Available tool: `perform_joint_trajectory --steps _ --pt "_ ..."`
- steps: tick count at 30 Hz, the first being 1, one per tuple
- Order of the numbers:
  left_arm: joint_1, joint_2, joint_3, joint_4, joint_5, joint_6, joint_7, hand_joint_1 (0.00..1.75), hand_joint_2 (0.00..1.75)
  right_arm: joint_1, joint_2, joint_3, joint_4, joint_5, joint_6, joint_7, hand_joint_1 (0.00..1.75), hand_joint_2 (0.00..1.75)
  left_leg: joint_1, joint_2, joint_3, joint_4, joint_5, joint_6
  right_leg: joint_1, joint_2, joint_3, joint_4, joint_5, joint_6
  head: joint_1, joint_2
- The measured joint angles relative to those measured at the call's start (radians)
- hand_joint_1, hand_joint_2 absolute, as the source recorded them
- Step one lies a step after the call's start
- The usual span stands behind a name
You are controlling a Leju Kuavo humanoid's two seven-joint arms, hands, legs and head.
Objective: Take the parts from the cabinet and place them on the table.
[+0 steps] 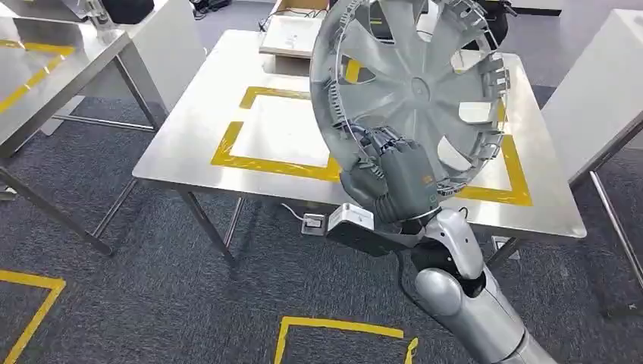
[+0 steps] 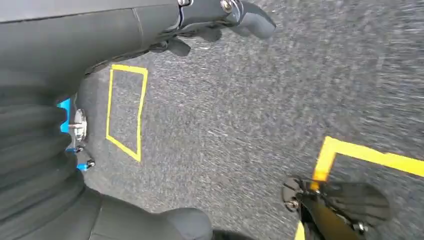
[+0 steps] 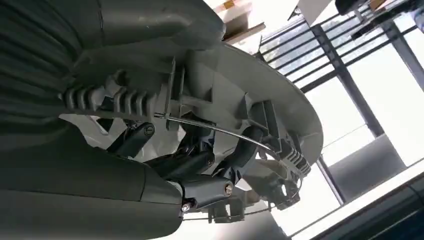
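Steel workshop furniture on a dark carpet marked with yellow tape

A second steel table with yellow tape on its top stands to the left, well apart from the central one, and a white bench reaches in from the right edge. A flat cardboard box lies at the far end, with dark equipment beyond on the upper left. Grey speckled carpet covers the floor, carrying yellow tape outlines near the bottom centre and at the lower left corner. A small white socket box with a cable sits on the floor below the table edge
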Motion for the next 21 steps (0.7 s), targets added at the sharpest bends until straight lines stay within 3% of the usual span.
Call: perform_joint_trajectory --steps 1,2,3,4,5,6,8,9,10,11,13,14,15,21 --pt "-0.001 0.000 0.000 0.000 -0.003 -0.001 -0.001 0.00 1.75 -0.015 0.000 0.000 0.014 -0.010 0.010 0.001 1.75 1.75 0.006 0.001 -0.050 0.071 -0.024 -0.005 -0.001 0.000 0.005 0.000 -0.006 -0.001 0.001 0.000" --pt "-0.001 0.000 0.000 0.000 -0.006 -0.001 -0.001 0.00 1.75 -0.031 0.000 0.000 0.032 -0.019 0.022 0.003 1.75 1.75 0.011 0.003 -0.101 0.138 -0.066 -0.013 -0.003 0.000 0.013 0.000 -0.015 -0.001 0.001 0.000" --pt "0.000 0.000 0.000 0.000 -0.010 -0.002 0.001 0.00 1.75 -0.044 0.000 -0.001 0.050 -0.027 0.034 0.009 1.75 1.75 0.015 0.004 -0.135 0.174 -0.099 -0.017 -0.004 0.000 0.023 0.000 -0.022 0.000 0.000 0.000" --pt "0.001 0.000 0.000 0.000 -0.013 -0.005 0.003 0.00 1.75 -0.060 0.000 -0.002 0.074 -0.033 0.050 0.021 1.75 1.75 0.019 0.005 -0.153 0.174 -0.105 -0.024 -0.006 0.001 0.035 0.000 -0.032 0.003 0.001 0.000" --pt "0.002 0.000 0.000 0.000 -0.015 -0.008 0.003 0.00 1.75 -0.077 0.000 -0.004 0.103 -0.039 0.062 0.028 1.75 1.75 0.022 0.006 -0.151 0.139 -0.087 -0.028 -0.009 0.001 0.048 0.000 -0.038 0.006 0.000 0.000" --pt "0.001 0.002 0.000 0.000 -0.018 -0.013 0.001 0.00 1.75 -0.096 0.000 -0.007 0.133 -0.043 0.074 0.036 1.75 1.75 0.025 0.008 -0.134 0.070 -0.039 -0.031 -0.011 0.002 0.061 0.000 -0.047 0.010 0.000 0.000" --pt "0.001 0.003 -0.002 0.000 -0.027 -0.030 -0.009 0.00 1.75 -0.140 0.000 -0.013 0.202 -0.048 0.098 0.041 1.75 1.75 0.030 0.012 -0.090 -0.100 0.111 -0.034 -0.016 0.001 0.079 0.001 -0.067 0.022 -0.002 0.000" --pt "0.001 0.003 -0.003 0.000 -0.031 -0.034 -0.014 0.00 1.75 -0.168 0.000 -0.015 0.243 -0.050 0.107 0.042 1.75 1.75 0.028 0.018 -0.093 -0.144 0.131 -0.028 -0.013 0.003 0.083 0.014 -0.077 0.028 -0.005 0.000" --pt "-0.001 0.004 -0.004 0.000 -0.037 -0.039 -0.017 0.00 1.75 -0.197 -0.001 -0.018 0.280 -0.052 0.113 0.044 1.75 1.75 0.026 0.019 -0.086 -0.128 0.123 -0.017 -0.010 0.006 0.079 0.011 -0.084 0.036 -0.005 0.000" --pt "-0.002 0.004 -0.007 0.000 -0.044 -0.041 -0.018 0.00 1.75 -0.227 -0.003 -0.019 0.331 -0.059 0.124 0.047 1.75 1.75 0.025 0.017 -0.089 -0.124 0.134 -0.010 -0.010 0.005 0.080 0.009 -0.091 0.045 -0.005 0.000" --pt "-0.007 0.003 -0.019 0.000 -0.066 -0.050 -0.010 0.00 1.75 -0.306 -0.010 -0.023 0.463 -0.068 0.140 0.056 1.75 1.75 0.027 0.014 -0.083 -0.135 0.142 0.000 -0.013 0.005 0.095 -0.002 -0.091 0.054 -0.006 0.000" --pt "-0.014 0.003 -0.025 0.000 -0.072 -0.051 -0.006 0.00 1.75 -0.349 -0.015 -0.026 0.536 -0.071 0.137 0.049 1.75 1.75 0.028 0.011 -0.081 -0.141 0.145 -0.003 -0.011 0.005 0.092 -0.007 -0.077 0.030 -0.003 0.000" --pt "-0.021 0.003 -0.031 0.000 -0.078 -0.053 -0.001 0.00 1.75 -0.391 -0.019 -0.027 0.609 -0.072 0.134 0.044 1.75 1.75 0.028 0.006 -0.084 -0.142 0.145 -0.002 -0.010 0.005 0.093 -0.009 -0.079 0.012 0.000 0.000" --pt "-0.037 0.004 -0.055 0.000 -0.090 -0.056 0.002 0.00 1.75 -0.546 -0.026 -0.037 0.974 -0.057 0.125 0.084 1.75 1.75 0.023 -0.011 -0.084 -0.141 0.136 0.016 -0.012 -0.003 0.111 -0.034 -0.083 0.010 0.006 0.000"
